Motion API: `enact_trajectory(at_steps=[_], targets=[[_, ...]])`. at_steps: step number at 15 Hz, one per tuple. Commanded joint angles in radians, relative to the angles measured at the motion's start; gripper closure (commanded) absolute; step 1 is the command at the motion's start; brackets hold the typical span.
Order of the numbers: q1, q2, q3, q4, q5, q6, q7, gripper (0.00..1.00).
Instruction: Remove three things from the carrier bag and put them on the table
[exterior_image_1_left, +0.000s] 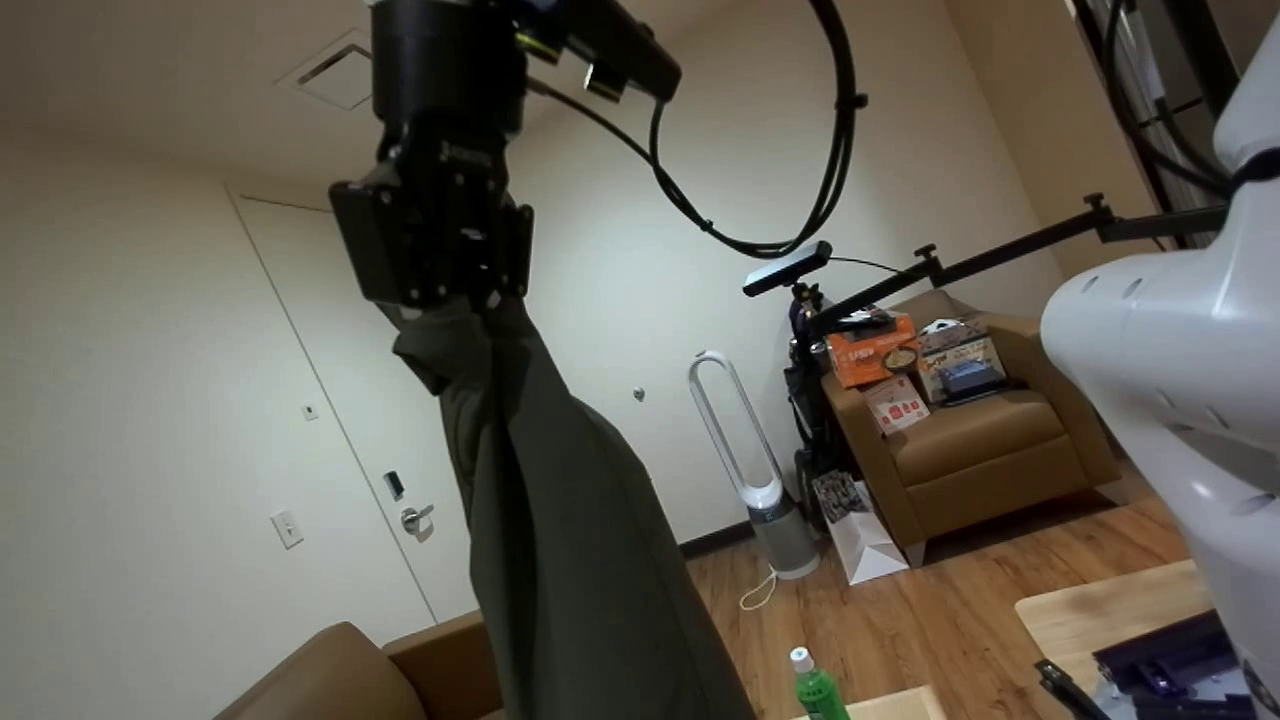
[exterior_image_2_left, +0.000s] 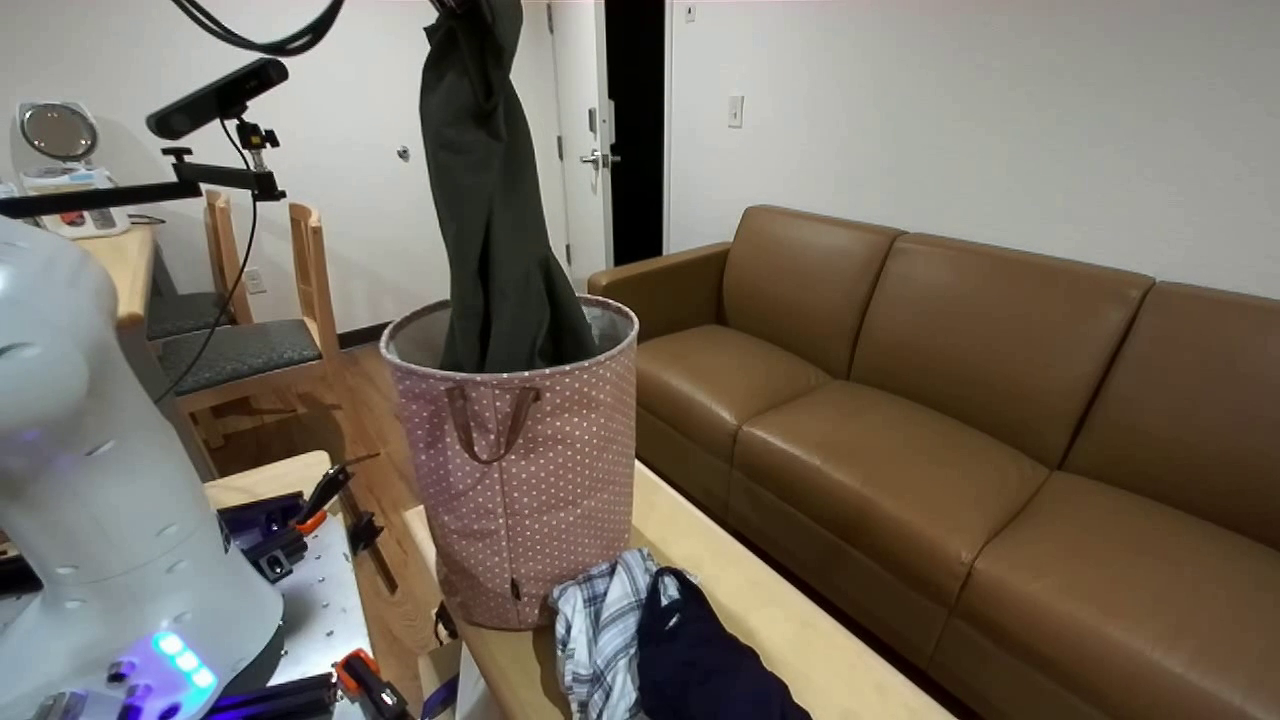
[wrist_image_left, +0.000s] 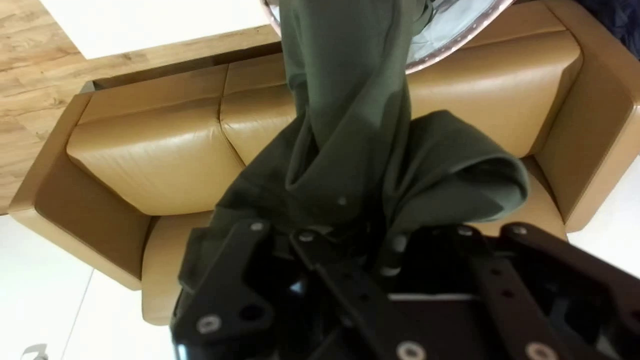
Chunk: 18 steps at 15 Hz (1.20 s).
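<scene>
My gripper (exterior_image_1_left: 455, 298) is shut on the top of a dark green garment (exterior_image_1_left: 570, 480), which hangs down long and folded. In an exterior view the lower end of this garment (exterior_image_2_left: 490, 220) goes into the mouth of the pink dotted carrier bag (exterior_image_2_left: 560, 470), and its bottom is hidden behind the rim. The bag stands upright on the table (exterior_image_2_left: 722, 560). At its foot lie a plaid shirt (exterior_image_2_left: 605, 630) and a navy garment (exterior_image_2_left: 700, 660), side by side on the wood. The wrist view shows green cloth (wrist_image_left: 350, 100) bunched at the jaws.
A long brown sofa (exterior_image_2_left: 850, 430) runs along the table's far side. The white robot arm (exterior_image_2_left: 110, 480) rises near the bag, with a camera on a black boom (exterior_image_2_left: 225, 180) behind it. A green bottle (exterior_image_1_left: 818, 690) stands low in an exterior view.
</scene>
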<state>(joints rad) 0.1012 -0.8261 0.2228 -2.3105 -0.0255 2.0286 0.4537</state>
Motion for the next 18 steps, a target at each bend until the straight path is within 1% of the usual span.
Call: enact_trajectory(at_steps=[1,4,6,8,10,11,14,15,16,18], targets=[[-0.075,-0.032,0.019,0.121,0.003,-0.056,0.026,0.94],[-0.150,-0.068,-0.002,0.239,0.003,-0.107,0.083,0.94],[-0.203,-0.089,-0.029,0.323,0.003,-0.165,0.106,0.94],[-0.253,-0.107,-0.070,0.398,0.002,-0.206,0.118,0.95],[-0.296,-0.129,-0.081,0.390,0.005,-0.165,0.147,0.95],[-0.269,-0.131,-0.076,0.363,0.013,-0.185,0.099,0.94],[-0.291,-0.141,-0.086,0.370,0.011,-0.184,0.114,0.94],[-0.300,-0.144,-0.067,0.348,-0.004,-0.177,0.117,0.95],[-0.305,-0.137,-0.064,0.356,-0.014,-0.173,0.111,0.95],[-0.344,-0.106,-0.075,0.428,-0.026,-0.167,0.147,0.94]])
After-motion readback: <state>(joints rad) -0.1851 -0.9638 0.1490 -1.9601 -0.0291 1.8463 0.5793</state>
